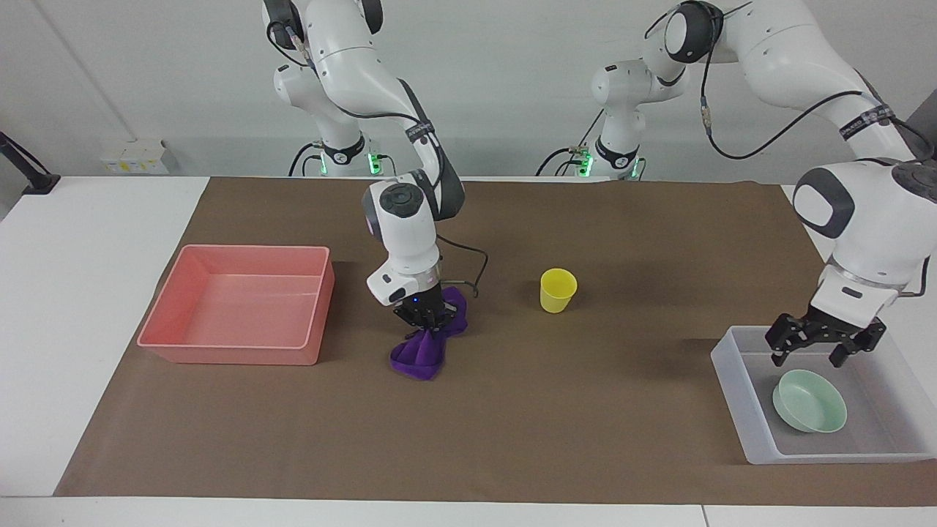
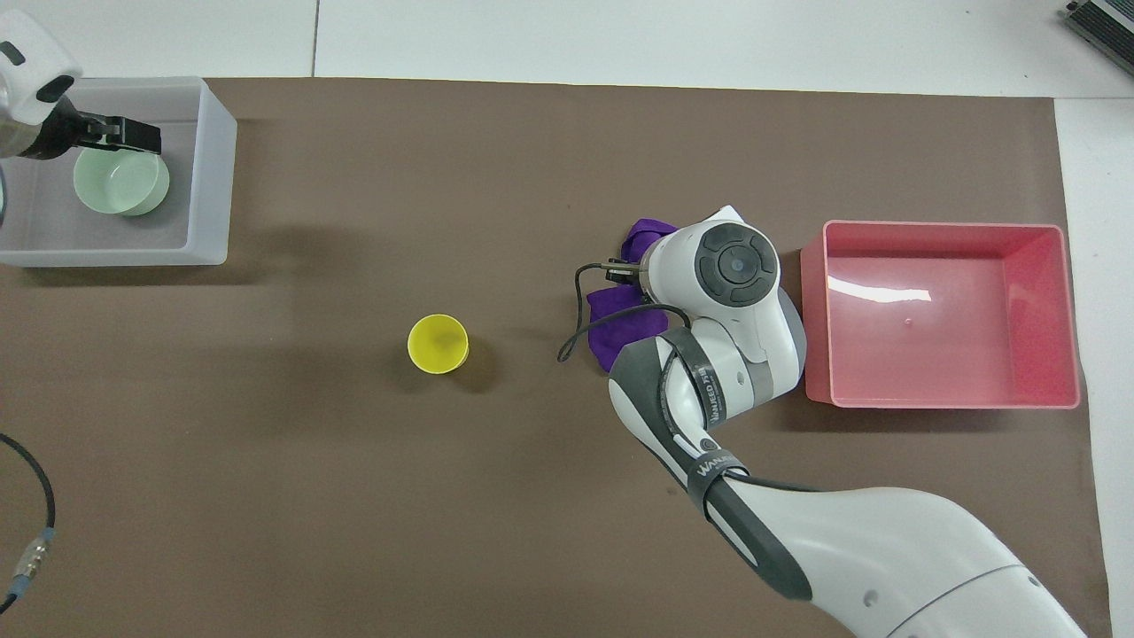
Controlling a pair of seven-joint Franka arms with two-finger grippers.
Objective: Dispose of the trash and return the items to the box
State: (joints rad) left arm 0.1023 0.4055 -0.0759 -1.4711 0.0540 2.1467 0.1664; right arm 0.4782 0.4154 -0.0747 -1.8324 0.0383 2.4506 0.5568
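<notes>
The purple cloth (image 1: 419,359) lies bunched on the brown mat beside the pink tray. My right gripper (image 1: 430,320) is shut on its raised top fold. In the overhead view the right wrist covers that gripper, and only part of the cloth (image 2: 620,323) shows. The mint-green bowl (image 1: 809,401) sits in the translucent box (image 1: 736,388) at the left arm's end. My left gripper (image 1: 820,351) hangs open and empty just above the bowl. It also shows in the overhead view (image 2: 133,137) over the bowl (image 2: 121,184). The yellow cup (image 1: 558,290) stands upright mid-mat.
The empty pink tray (image 1: 227,355) stands at the right arm's end, close to the cloth. A black cable loops from the right wrist between the cloth and the cup (image 2: 438,344). The box (image 2: 213,168) holds only the bowl.
</notes>
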